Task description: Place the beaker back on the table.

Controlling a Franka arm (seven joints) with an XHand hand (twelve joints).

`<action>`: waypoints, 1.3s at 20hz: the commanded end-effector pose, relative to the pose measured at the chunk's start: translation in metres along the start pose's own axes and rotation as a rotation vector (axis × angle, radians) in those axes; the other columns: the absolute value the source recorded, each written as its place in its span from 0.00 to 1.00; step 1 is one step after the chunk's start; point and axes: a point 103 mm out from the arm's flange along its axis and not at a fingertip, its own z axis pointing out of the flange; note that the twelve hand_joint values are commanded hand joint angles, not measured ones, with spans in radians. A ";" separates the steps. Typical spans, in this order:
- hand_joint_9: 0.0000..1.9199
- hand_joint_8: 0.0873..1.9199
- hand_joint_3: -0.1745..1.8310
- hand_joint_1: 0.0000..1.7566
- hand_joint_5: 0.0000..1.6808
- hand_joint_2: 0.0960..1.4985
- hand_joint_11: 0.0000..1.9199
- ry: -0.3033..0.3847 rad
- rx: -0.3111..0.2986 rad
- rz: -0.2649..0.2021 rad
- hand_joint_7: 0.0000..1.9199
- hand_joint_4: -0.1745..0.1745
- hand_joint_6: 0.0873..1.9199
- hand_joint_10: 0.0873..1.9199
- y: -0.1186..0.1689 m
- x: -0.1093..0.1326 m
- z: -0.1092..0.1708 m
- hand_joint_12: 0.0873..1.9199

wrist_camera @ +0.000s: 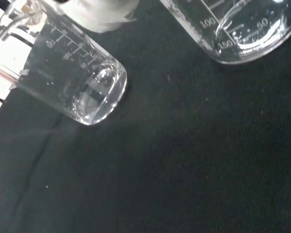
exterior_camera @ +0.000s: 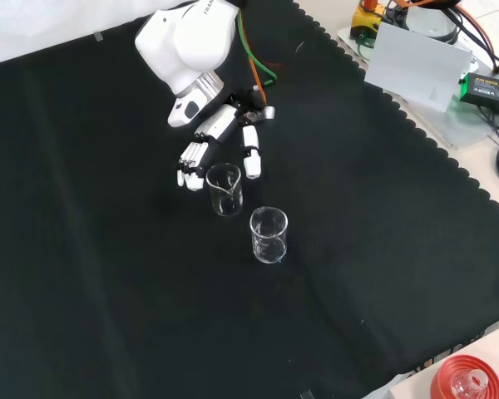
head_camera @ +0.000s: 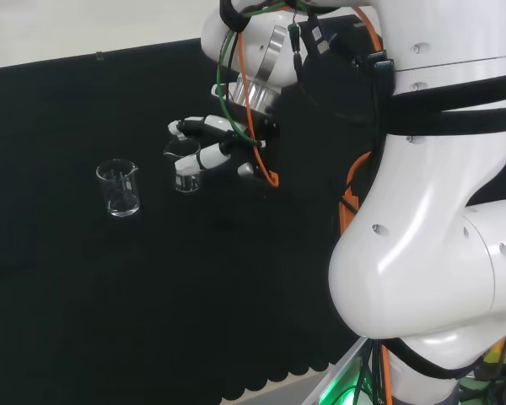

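Note:
A small clear beaker (exterior_camera: 224,190) stands upright between the fingers (exterior_camera: 192,164) and the thumb (exterior_camera: 251,153) of my black and white hand (exterior_camera: 219,125), which are open around it near the rim. In the head view the same beaker (head_camera: 185,169) sits under the hand (head_camera: 209,145), left of the arm's white links. The wrist view shows this beaker (wrist_camera: 72,73) close up with a white finger (wrist_camera: 99,12) against its wall. Its base is at or just above the black cloth (exterior_camera: 108,274); I cannot tell which.
A second clear beaker (exterior_camera: 269,236) stands on the cloth just in front of the first one; the head view places this second beaker (head_camera: 120,188) to the first one's left. The second beaker's base (wrist_camera: 237,29) also shows in the wrist view. A red ribbed stand (exterior_camera: 474,378) sits off the cloth.

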 end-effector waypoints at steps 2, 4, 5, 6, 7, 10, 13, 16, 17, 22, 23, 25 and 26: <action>0.01 0.26 0.00 0.48 0.12 0.53 0.00 -0.029 -0.033 0.004 0.03 0.30 0.00 0.36 -0.009 0.006 -0.020 0.25; 0.01 0.26 0.00 0.48 0.12 0.53 0.00 -0.038 -0.042 0.009 0.03 0.30 0.00 0.36 -0.013 0.008 -0.028 0.25; 0.01 0.26 0.00 0.48 0.12 0.53 0.00 -0.044 -0.044 0.012 0.03 0.30 0.00 0.36 -0.015 0.009 -0.031 0.25; 0.01 0.26 0.00 0.48 0.12 0.53 0.00 -0.053 -0.048 0.015 0.03 0.30 0.00 0.36 -0.018 0.010 -0.035 0.25; 0.01 0.26 0.00 0.48 0.12 0.53 0.00 -0.064 -0.050 0.021 0.03 0.30 0.00 0.36 -0.021 0.011 -0.039 0.24; 0.01 0.26 0.00 0.48 0.12 0.53 0.00 -0.081 -0.062 0.031 0.03 0.30 0.00 0.36 -0.028 0.016 -0.050 0.24; 0.01 0.26 0.00 0.48 0.12 0.54 0.00 -0.098 -0.073 0.036 0.03 0.30 0.00 0.36 -0.036 0.022 -0.060 0.24; 0.01 0.26 0.00 0.48 0.12 0.54 0.00 -0.113 -0.078 0.039 0.03 0.30 0.00 0.36 -0.041 0.029 -0.066 0.24; 0.01 0.26 0.00 0.48 0.13 0.55 0.00 -0.119 -0.078 0.040 0.03 0.30 0.00 0.36 -0.043 0.031 -0.067 0.24; 0.01 0.26 0.00 0.49 0.13 0.55 0.00 -0.141 -0.079 0.061 0.04 0.29 0.00 0.36 -0.050 0.039 -0.069 0.24; 0.01 0.26 0.00 0.48 0.13 0.55 0.00 -0.146 -0.078 0.067 0.04 0.29 0.00 0.36 -0.051 0.040 -0.069 0.24; 0.01 0.26 0.00 0.48 0.13 0.55 0.00 -0.154 -0.079 0.074 0.04 0.29 0.00 0.36 -0.053 0.042 -0.070 0.24; 0.01 0.26 0.00 0.48 0.13 0.55 0.00 -0.158 -0.079 0.078 0.04 0.29 0.00 0.36 -0.053 0.042 -0.070 0.24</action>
